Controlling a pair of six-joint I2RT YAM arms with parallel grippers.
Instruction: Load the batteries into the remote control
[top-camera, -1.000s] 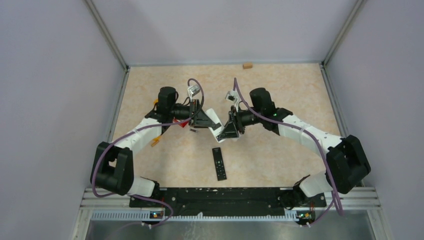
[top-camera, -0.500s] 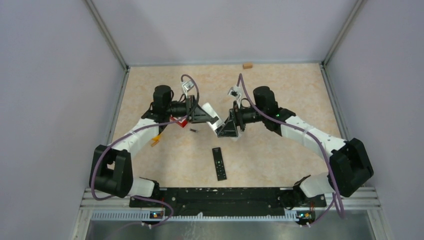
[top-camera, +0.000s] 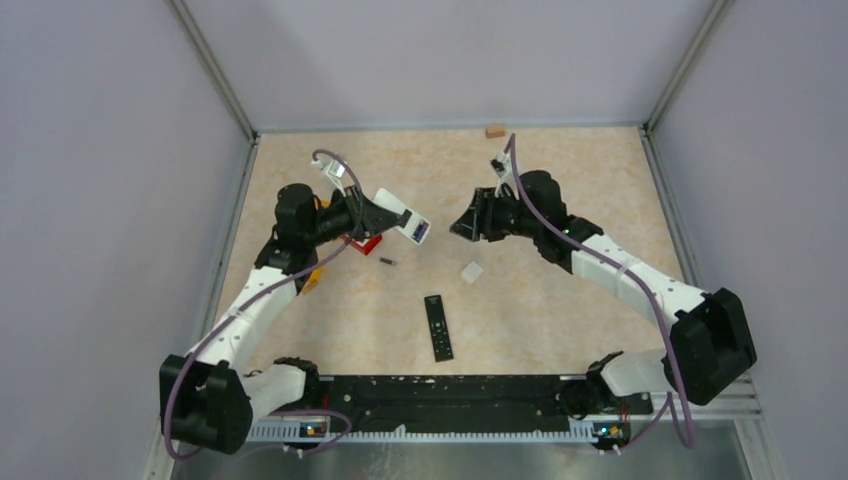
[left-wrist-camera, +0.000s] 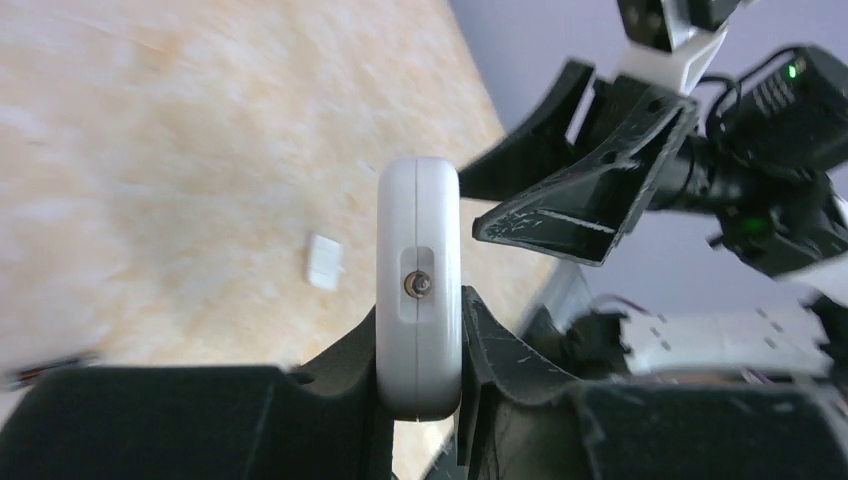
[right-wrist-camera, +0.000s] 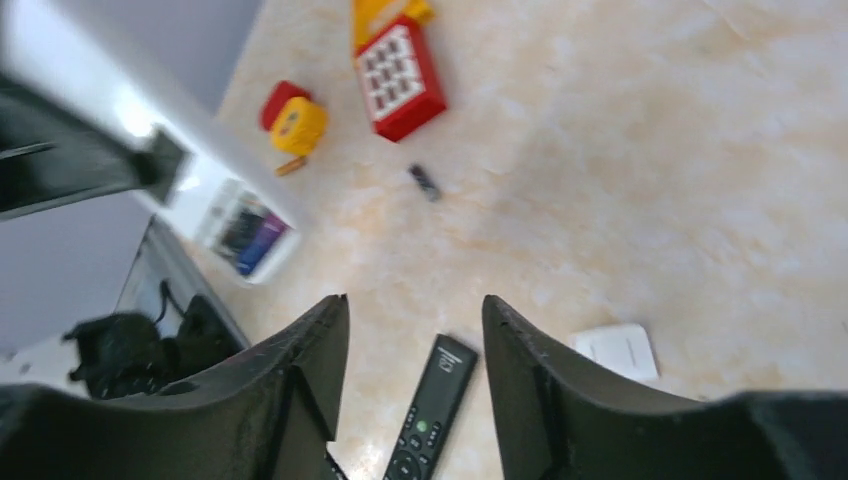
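The left claw (left-wrist-camera: 420, 312) is pinching the white remote (left-wrist-camera: 418, 230) across its thickness and holds it up off the desk (top-camera: 560, 180), tilted, with the open battery bay at the right end. In the right wrist view that bay (right-wrist-camera: 245, 228) shows dark and purple-blue, so I take it that batteries (right-wrist-camera: 250, 232) are seated there, though the blur keeps me from counting them. One loose battery (top-camera: 386, 261) lies on the desk left of centre, just beside the red keypad toy (top-camera: 362, 243) on its near-right side. The right claw (right-wrist-camera: 415, 305) hangs above the desk to the right of the remote, its fingers spread, with nothing between them. Below it a small white battery-bay cover (top-camera: 471, 271) lies flat, and nearer still lies a black remote (top-camera: 437, 327), untouched.

The step in hand looks like the gap between insertions: the remote is held out ready, and the free arm has to fetch the next piece. If the bay is not full, the right claw should come down on the loose battery and grip it across its middle, lined up with the slot. If it is full, the cover is next. Either piece is small and lies flat on the desk, so the fingers must close low and square.
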